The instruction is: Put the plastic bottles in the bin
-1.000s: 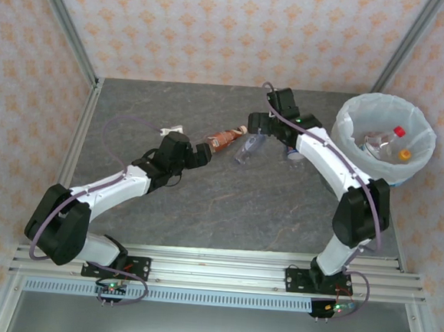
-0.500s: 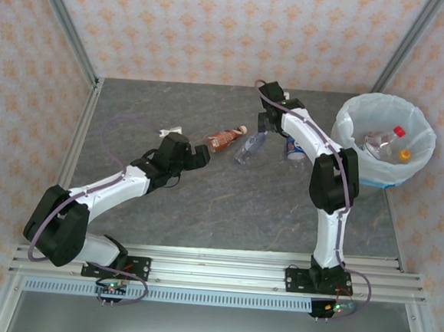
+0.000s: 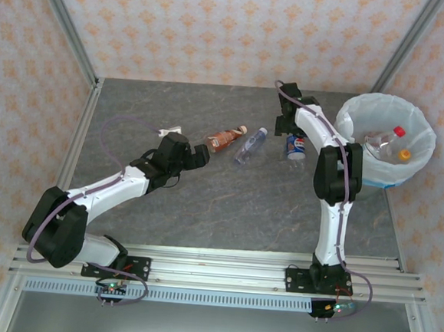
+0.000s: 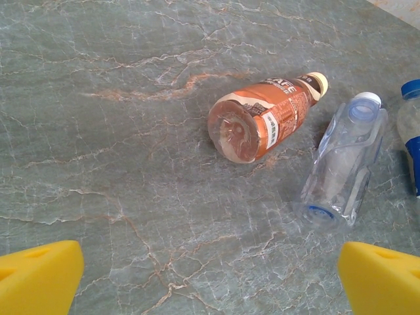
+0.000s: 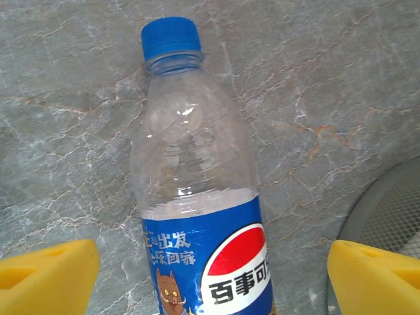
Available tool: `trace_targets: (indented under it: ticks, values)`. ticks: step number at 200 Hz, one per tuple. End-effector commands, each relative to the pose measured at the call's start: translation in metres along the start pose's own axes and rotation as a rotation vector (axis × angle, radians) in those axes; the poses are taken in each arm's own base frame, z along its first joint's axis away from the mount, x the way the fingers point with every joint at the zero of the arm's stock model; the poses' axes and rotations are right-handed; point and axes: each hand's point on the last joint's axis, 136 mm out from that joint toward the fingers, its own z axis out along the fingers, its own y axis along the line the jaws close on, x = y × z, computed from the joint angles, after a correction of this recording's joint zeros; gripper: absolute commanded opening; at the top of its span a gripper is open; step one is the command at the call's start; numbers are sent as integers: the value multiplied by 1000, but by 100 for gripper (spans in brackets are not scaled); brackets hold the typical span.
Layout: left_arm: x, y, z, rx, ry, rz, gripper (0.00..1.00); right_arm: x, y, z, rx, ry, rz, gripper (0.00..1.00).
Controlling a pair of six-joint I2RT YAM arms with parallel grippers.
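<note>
Three plastic bottles lie on the grey table: an orange-labelled bottle, a clear bottle with a white cap, and a blue-labelled cola bottle. My right gripper hangs over the cola bottle, open, with a yellow finger on each side and a gap to the bottle. My left gripper is open and holds nothing, just short of the orange bottle's base. The bin stands at the far right, and more bottles lie inside it.
A small white object lies left of the orange bottle, behind my left wrist. The bin's grey mesh wall shows close to the right of the cola bottle. Metal frame posts and patterned walls close in the table.
My right arm has swung right, from above the clear bottle to above the cola bottle, and its jaws have narrowed slightly. The left arm and the bottles have not moved.
</note>
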Motion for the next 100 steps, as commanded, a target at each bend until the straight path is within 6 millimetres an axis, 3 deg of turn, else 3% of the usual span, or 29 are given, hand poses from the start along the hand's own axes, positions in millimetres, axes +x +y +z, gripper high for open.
trace_targets:
  ticks: [1,54,100]
  values:
    - [-4,8,-2,-36,-5,-1,100,23,11,16,-93,101,-9,86]
    - [-2,9,0,-41,-1,-3,100,39,4,43,-61,151,10,85]
    - [-1,9,1,-43,5,-4,100,52,25,56,-164,175,-2,80]
